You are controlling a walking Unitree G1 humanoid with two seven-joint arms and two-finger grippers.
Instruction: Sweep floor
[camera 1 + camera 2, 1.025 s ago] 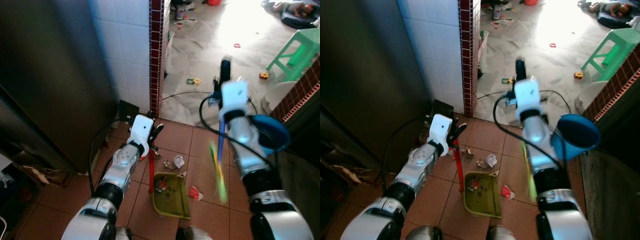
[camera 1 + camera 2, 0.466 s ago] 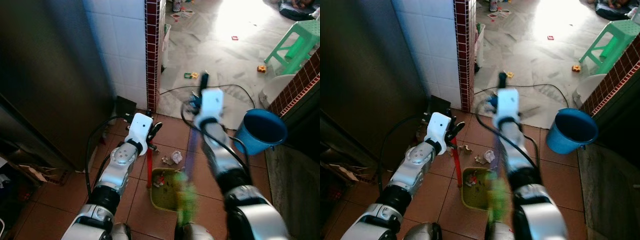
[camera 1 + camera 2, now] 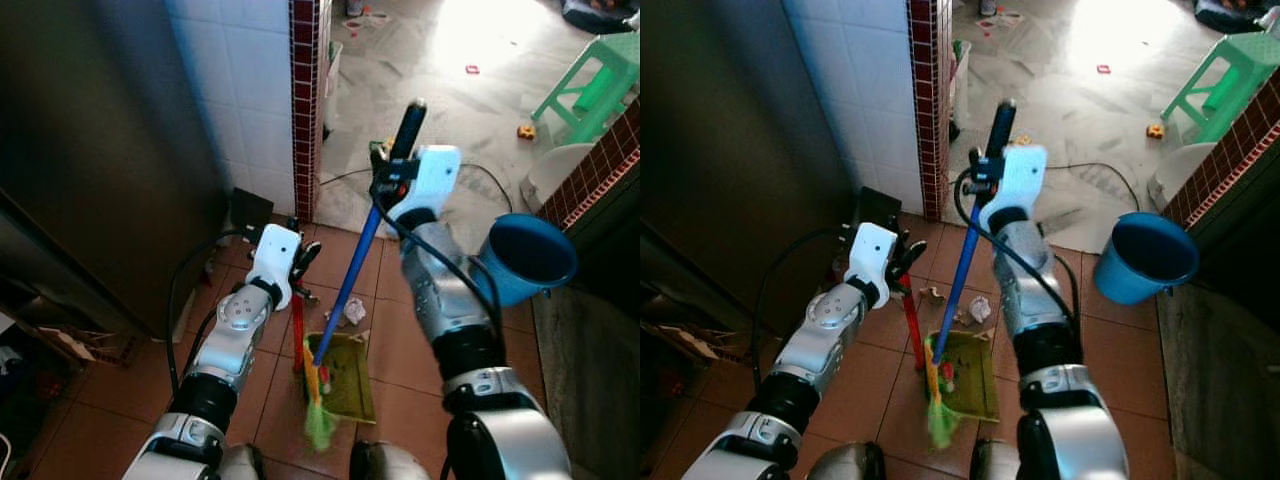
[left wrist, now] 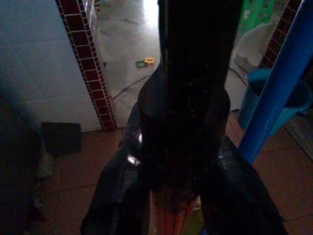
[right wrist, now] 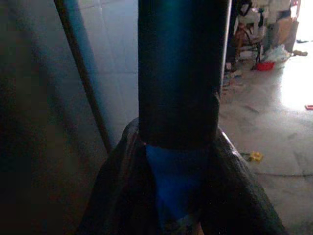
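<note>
My left gripper (image 3: 299,264) is shut on the red upright handle (image 3: 297,338) of a green dustpan (image 3: 348,376) that rests on the brown tiles with bits of litter in it. My right gripper (image 3: 386,181) is shut on a broom just below its black grip (image 3: 408,124). The blue shaft (image 3: 349,281) slants down to green and yellow bristles (image 3: 318,421) at the dustpan's near left edge. A crumpled white paper (image 3: 353,312) lies just beyond the pan. The right wrist view has the fingers (image 5: 117,186) clamped round the shaft (image 5: 177,188).
A blue bucket (image 3: 530,256) stands to the right by a brick-edged wall. A white-tiled wall with a red brick corner (image 3: 308,100) and a dark cabinet (image 3: 90,160) close the left. Beyond lie a black cable (image 3: 345,178), small toys and a green stool (image 3: 592,85).
The broom has swung from the right side across the dustpan, so its bristles now sit at the pan's near left edge. My left gripper has kept the red handle in place.
</note>
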